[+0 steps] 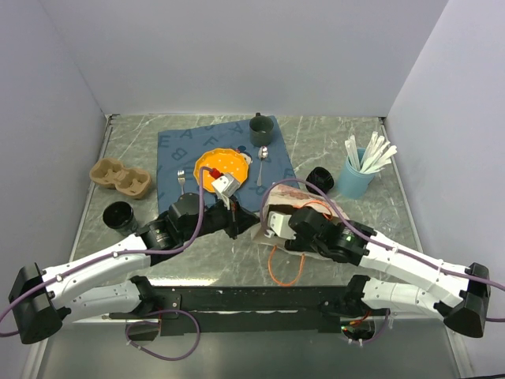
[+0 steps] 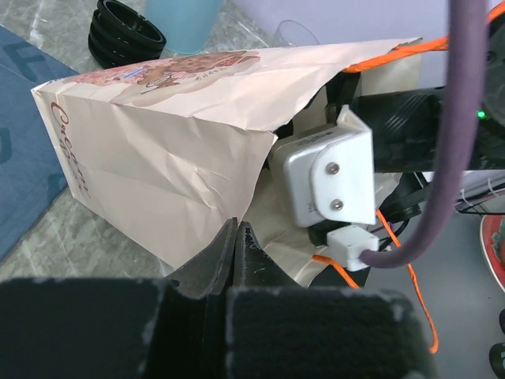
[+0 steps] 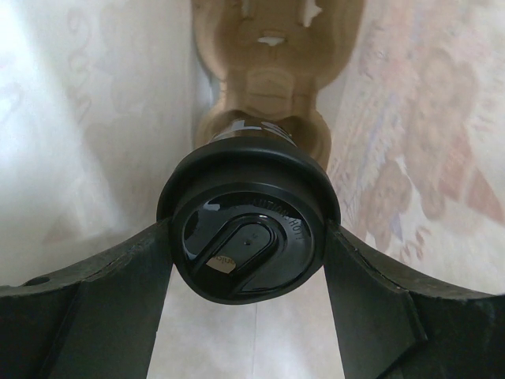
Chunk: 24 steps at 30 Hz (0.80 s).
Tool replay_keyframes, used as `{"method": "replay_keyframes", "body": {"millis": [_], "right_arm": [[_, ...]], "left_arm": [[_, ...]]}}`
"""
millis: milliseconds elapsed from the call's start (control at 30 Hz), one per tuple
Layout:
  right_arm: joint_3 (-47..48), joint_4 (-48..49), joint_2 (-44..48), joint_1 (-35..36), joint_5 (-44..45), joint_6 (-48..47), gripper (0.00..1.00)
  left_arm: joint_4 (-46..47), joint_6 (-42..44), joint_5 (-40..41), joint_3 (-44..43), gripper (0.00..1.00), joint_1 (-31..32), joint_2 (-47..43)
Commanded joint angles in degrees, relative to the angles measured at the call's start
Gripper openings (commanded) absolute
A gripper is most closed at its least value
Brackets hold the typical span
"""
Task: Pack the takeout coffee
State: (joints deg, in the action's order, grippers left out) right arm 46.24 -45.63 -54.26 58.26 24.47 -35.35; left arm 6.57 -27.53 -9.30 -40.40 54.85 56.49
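Note:
A beige printed paper bag (image 1: pixel 293 192) (image 2: pixel 158 142) stands upright at the table's middle, its mouth facing up. My left gripper (image 2: pixel 237 230) (image 1: pixel 246 229) is shut, pinching the left edge of the bag's mouth. My right gripper (image 3: pixel 248 237) is inside the bag, so the top view shows only its wrist (image 1: pixel 312 229). There its fingers (image 3: pixel 118 276) press both sides of the black lid (image 3: pixel 248 229) of a takeout coffee cup. The cup stands in a brown cardboard carrier (image 3: pixel 272 79) that runs deeper into the bag.
Another cardboard carrier (image 1: pixel 120 178) and a stack of black lids (image 1: pixel 120 215) sit at the left. A blue mat (image 1: pixel 181 150) holds an orange plate (image 1: pixel 221 167), spoon (image 1: pixel 263 162), fork (image 1: pixel 181 180) and dark mug (image 1: pixel 261 128). A blue cup of stirrers (image 1: pixel 357 178) stands right; the bag's orange handle (image 1: pixel 284 268) trails near.

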Motion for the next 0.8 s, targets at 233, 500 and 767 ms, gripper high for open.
{"method": "replay_keyframes", "body": {"millis": [233,500,767], "right_arm": [[-2.8,7.2,0.4,-5.9,-2.0,-4.4,0.34],[-4.1,9.9,0.6,-9.6,-2.0,-4.8,0.34],[-6.0,11.7,2.0,-9.9,-3.3,-3.0,0.33]], "left_arm": [[2.6,-1.1,-1.4,-0.6,0.01,0.3,-1.1],[3.8,-2.4,-2.6,0.3,0.01,0.3,-1.3],[5.6,-4.3,-3.9,1.9,0.01,0.3,-2.6]]}}
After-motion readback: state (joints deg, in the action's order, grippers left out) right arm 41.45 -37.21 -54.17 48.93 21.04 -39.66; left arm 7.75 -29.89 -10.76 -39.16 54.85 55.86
